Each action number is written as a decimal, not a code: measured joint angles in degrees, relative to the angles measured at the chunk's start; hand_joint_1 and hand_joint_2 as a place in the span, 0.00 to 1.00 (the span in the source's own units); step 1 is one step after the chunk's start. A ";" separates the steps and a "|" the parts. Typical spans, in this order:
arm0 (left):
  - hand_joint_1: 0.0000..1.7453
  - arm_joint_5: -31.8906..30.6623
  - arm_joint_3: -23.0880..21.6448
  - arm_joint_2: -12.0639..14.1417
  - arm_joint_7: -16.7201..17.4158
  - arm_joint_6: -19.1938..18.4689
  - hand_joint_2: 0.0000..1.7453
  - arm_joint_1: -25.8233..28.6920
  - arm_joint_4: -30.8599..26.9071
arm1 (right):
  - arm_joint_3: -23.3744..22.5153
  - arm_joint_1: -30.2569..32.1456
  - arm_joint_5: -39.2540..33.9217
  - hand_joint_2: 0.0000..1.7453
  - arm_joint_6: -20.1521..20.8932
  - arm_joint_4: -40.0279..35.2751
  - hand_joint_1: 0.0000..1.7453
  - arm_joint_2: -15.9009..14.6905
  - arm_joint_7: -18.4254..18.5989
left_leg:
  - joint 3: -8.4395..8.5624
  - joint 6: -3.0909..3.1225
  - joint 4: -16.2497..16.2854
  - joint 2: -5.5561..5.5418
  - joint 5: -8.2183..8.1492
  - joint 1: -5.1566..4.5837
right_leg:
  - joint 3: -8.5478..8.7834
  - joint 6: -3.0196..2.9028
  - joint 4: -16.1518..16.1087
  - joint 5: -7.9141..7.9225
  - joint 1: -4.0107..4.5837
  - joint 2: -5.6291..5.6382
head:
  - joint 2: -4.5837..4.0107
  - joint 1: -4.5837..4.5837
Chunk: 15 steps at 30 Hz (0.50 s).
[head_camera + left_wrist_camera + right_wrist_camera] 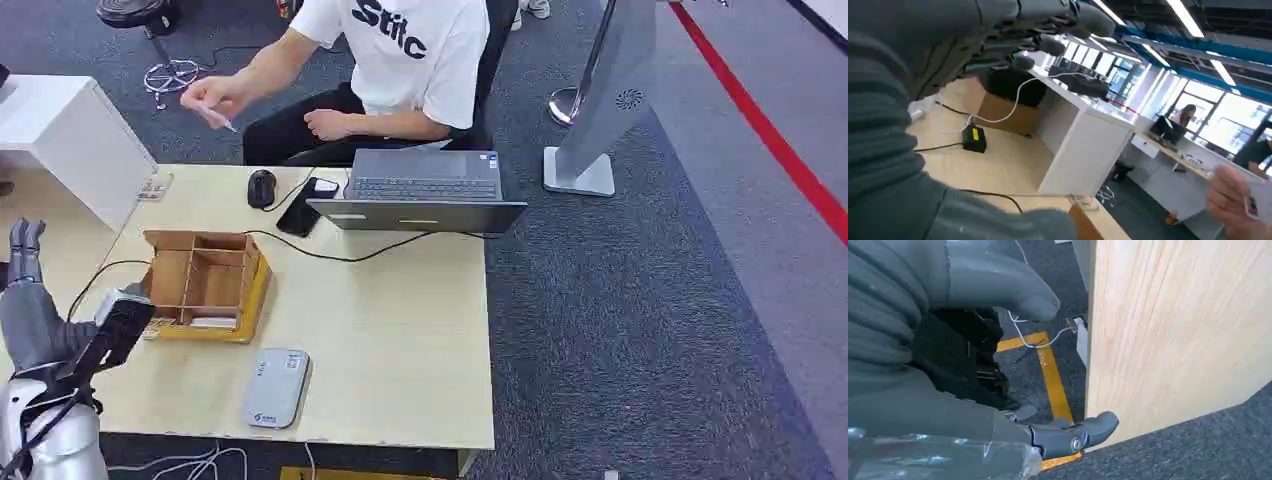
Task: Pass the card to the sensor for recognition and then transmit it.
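The card (pixel 221 122) is up in the seated person's hand (pixel 214 96), a thin pale sliver held off beyond the tabletop's far-left edge (its face too small to read). The grey sensor (pixel 275 388) lies flat near the tabletop's (pixel 400 320) near edge, with bare wood to its right, just in front of the wooden divider box (pixel 205 282). The left hand (pixel 25 250) stands raised at the left margin, fingers apart and holding nothing. The right hand (pixel 998 365) hangs beside the table's edge, fingers loosely apart, nothing in them.

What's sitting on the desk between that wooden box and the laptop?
In the head view, a black phone, a black mouse and a black cable lie between the wooden box and the laptop.
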 joint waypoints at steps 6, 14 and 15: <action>0.00 -6.89 -6.34 2.86 3.11 0.72 1.00 -4.75 3.96 | 0.59 -0.67 0.02 1.00 0.02 0.11 0.00 0.00 0.37 | -0.07 0.00 0.02 -0.05 0.01 -0.01 | 0.01 0.00 -0.01 0.01 0.01 -0.07 | 0.00 0.13; 0.00 -16.53 -16.00 6.62 7.89 1.16 1.00 -10.97 9.31 | 1.53 -1.35 -0.26 1.00 0.09 0.24 0.00 0.00 1.25 | -0.07 -0.01 0.02 -0.05 0.03 -0.01 | 0.00 -0.01 0.00 0.04 0.01 -0.07 | 0.02 0.13; 0.00 -17.66 -17.07 7.08 8.50 1.18 1.00 -11.78 10.01 | 1.64 -1.41 -0.31 1.00 0.09 0.24 0.00 0.00 1.40 | -0.07 -0.01 0.02 -0.04 0.03 -0.01 | 0.00 -0.01 0.00 0.04 0.01 -0.07 | 0.02 0.13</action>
